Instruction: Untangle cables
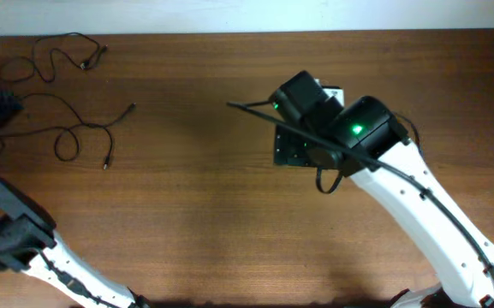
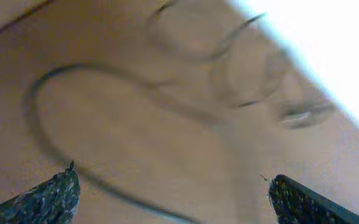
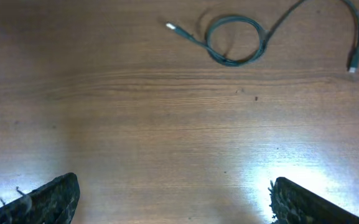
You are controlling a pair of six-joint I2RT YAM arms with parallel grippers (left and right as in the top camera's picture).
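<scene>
Two thin black cables lie apart at the table's far left. One (image 1: 54, 53) snakes along the back edge. The other (image 1: 75, 133) has a loop and two metal-tipped plugs. My left gripper (image 1: 7, 104) is open beside their left ends. Its wrist view is blurred and shows cable loops (image 2: 185, 37) ahead, with one strand (image 2: 123, 194) running low between the open jaws (image 2: 173, 199). My right gripper (image 1: 288, 141) hangs open and empty over bare wood at mid-table. Its wrist view has open jaws (image 3: 174, 199) and a third, looped cable (image 3: 235, 43) ahead.
The wooden table (image 1: 195, 205) fills the view, with a pale wall strip along its back edge. The right arm's white link (image 1: 418, 214) crosses the right half. The left arm's base (image 1: 159, 307) sits at the front left. A thick arm cable (image 1: 255, 111) juts left from the right wrist.
</scene>
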